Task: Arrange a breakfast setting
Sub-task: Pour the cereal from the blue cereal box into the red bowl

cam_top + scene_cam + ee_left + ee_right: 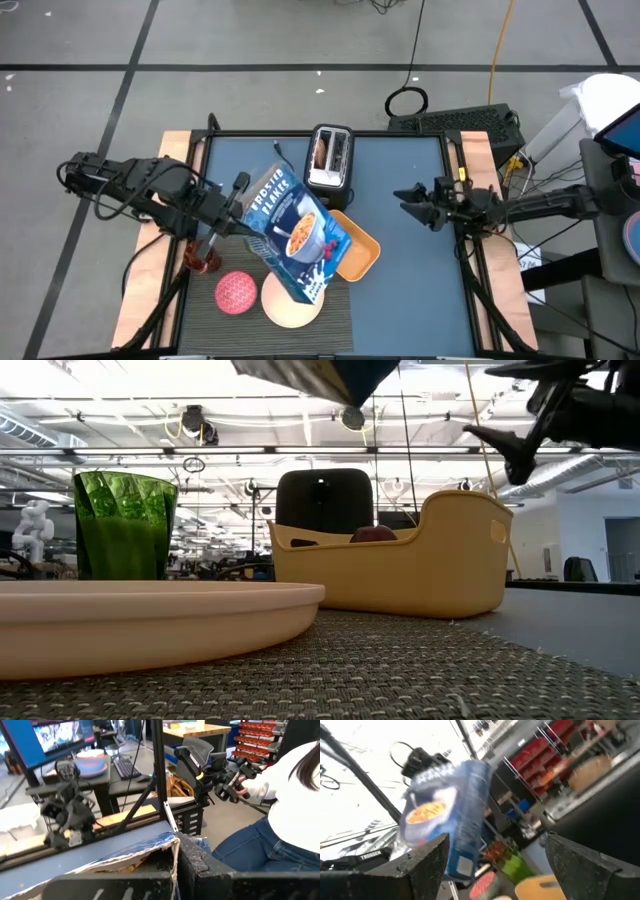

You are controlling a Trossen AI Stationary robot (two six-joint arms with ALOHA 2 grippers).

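My left gripper (243, 203) is shut on the blue cereal box (292, 235), which hangs tilted over the dark placemat (200, 310) and the round plate (290, 308). On the mat, a pink bowl (237, 292) sits left of the plate and a red glass (206, 262) stands at the mat's far left corner. The low view shows the green cup (125, 525) behind the plate (150, 615). A toast slice (321, 150) stands in the toaster (331, 158). My right gripper (412, 200) is open, above the table's right half, holding nothing. My left gripper holds the cereal box by its opened top end (172, 854), pinched between the two fingers (210, 872). The fingers come nearly level from the table's left side. The box is lifted clear of the table (320, 375) and tilted, its bottom end toward the near edge above the plate.
A yellow basket (357, 255) with a dark red thing in it (373, 534) sits right of the box. The toaster stands at the far middle. A person in a white sleeve and jeans (280, 820) sits beyond the table's right side.
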